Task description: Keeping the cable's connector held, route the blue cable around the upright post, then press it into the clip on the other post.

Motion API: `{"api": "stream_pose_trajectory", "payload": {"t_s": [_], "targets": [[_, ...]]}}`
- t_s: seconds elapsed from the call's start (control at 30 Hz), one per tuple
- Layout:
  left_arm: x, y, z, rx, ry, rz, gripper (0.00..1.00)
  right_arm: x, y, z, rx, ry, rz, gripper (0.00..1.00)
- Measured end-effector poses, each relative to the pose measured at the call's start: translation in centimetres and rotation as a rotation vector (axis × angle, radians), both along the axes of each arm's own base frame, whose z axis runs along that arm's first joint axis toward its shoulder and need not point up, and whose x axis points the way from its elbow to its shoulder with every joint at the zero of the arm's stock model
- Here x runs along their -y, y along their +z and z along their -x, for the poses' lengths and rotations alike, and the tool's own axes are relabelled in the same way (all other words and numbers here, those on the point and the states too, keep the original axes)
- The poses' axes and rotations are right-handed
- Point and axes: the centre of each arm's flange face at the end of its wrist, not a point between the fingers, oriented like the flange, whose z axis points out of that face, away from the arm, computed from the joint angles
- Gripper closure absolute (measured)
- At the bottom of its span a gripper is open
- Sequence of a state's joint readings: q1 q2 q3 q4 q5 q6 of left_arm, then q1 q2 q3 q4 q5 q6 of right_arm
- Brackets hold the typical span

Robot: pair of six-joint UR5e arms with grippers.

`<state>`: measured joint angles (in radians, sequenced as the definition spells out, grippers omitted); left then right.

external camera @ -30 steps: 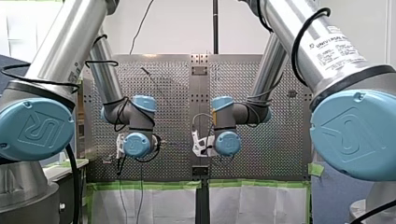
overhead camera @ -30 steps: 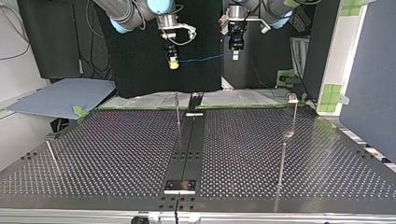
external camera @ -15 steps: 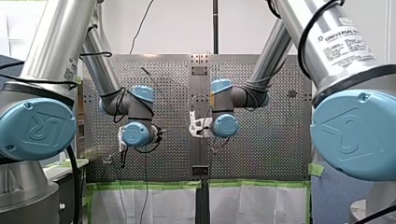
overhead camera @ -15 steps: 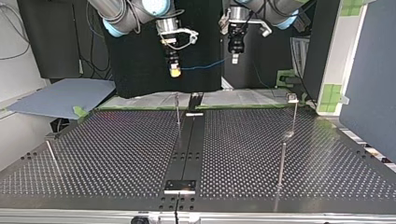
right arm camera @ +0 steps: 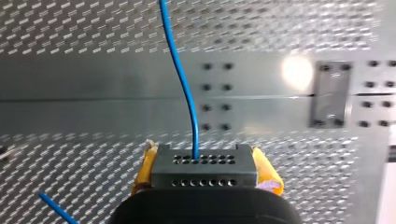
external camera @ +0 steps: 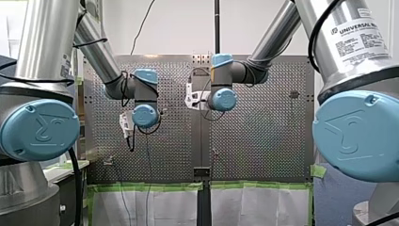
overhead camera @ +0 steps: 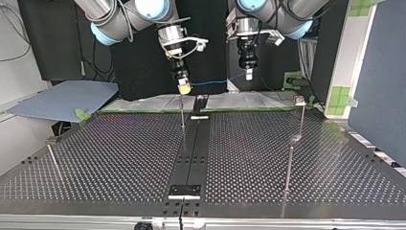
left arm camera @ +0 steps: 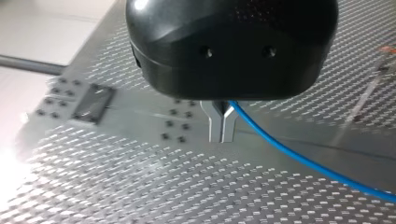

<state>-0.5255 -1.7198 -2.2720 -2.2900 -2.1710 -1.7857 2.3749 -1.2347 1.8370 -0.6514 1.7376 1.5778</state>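
Hanging above the far edge of the table (overhead camera: 119,158), both hands show in the upper middle of the top view. My right hand (overhead camera: 184,88), left of centre there, clamps the black connector (right arm camera: 204,173) between its yellow pads (right arm camera: 145,163). In the picture it sits just above the tip of the thin upright post (overhead camera: 182,115) at the centre. The blue cable (overhead camera: 215,83) runs rightward from the connector, sagging slightly, to my left hand (overhead camera: 248,74). That hand's metal fingers (left arm camera: 215,126) stand narrow, pinched on the cable. At the right of the frame the other post (overhead camera: 302,120), with the clip (overhead camera: 300,100) on top, stands well apart from the cable.
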Motion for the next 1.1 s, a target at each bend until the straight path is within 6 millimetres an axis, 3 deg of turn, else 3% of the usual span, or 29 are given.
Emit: {"api": "stream_pose_trajectory", "payload": {"t_s": [0.17,0.53,1.1], "targets": [[-0.2,3.1,-1.4,0.044,0.037,0.060,1.00,0.9,2.1,-0.4,0.018,0.006,0.002,1.00],[-0.9,10.0,-3.6,0.126,0.088,0.108,1.00,2.7,4.9,-1.2,0.028,0.020,-0.006,1.00],[-3.0,22.6,-4.5,0.268,0.130,0.150,1.00,4.9,11.4,-3.4,0.061,0.083,0.024,1.00]]}}
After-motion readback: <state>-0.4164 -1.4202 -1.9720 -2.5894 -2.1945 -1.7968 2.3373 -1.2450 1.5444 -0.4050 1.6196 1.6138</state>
